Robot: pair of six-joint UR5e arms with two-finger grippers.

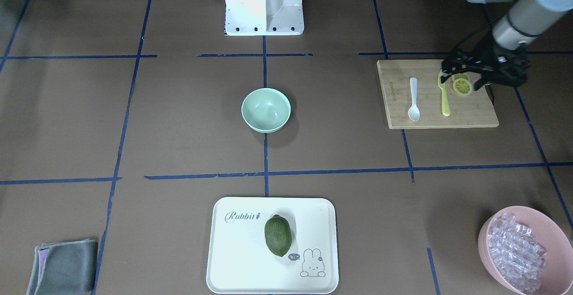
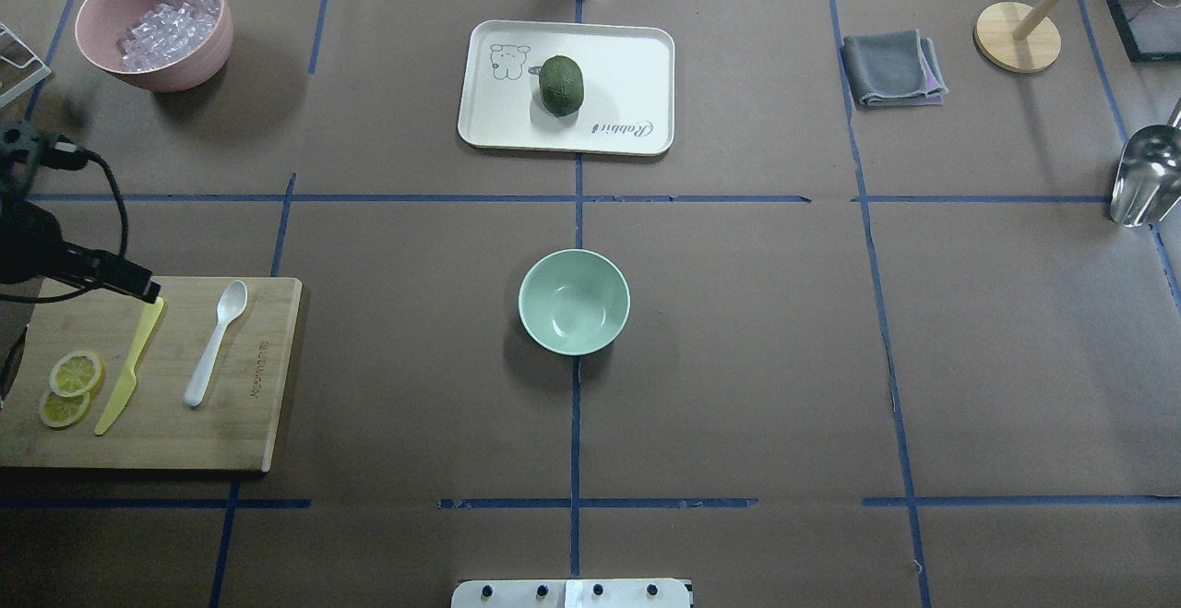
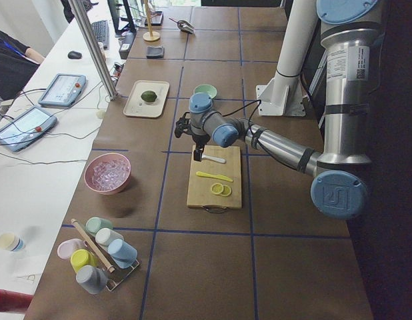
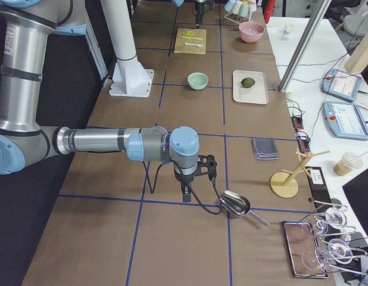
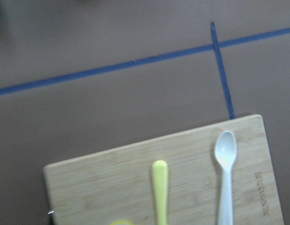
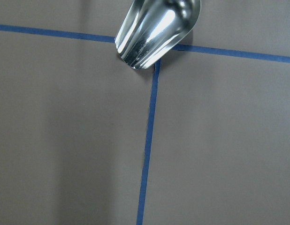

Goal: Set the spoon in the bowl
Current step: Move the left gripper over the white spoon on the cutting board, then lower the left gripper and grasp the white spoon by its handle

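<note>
The spoon is lying on the cutting board, at nine o'clock from the bowl in the overhead view, well apart; the left hand is hovering released above the yellow knife beside it; the right hand is hanging near a metal scoop, open.

Yellow knife and lemon slices on board; green fruit on tray.
</note>
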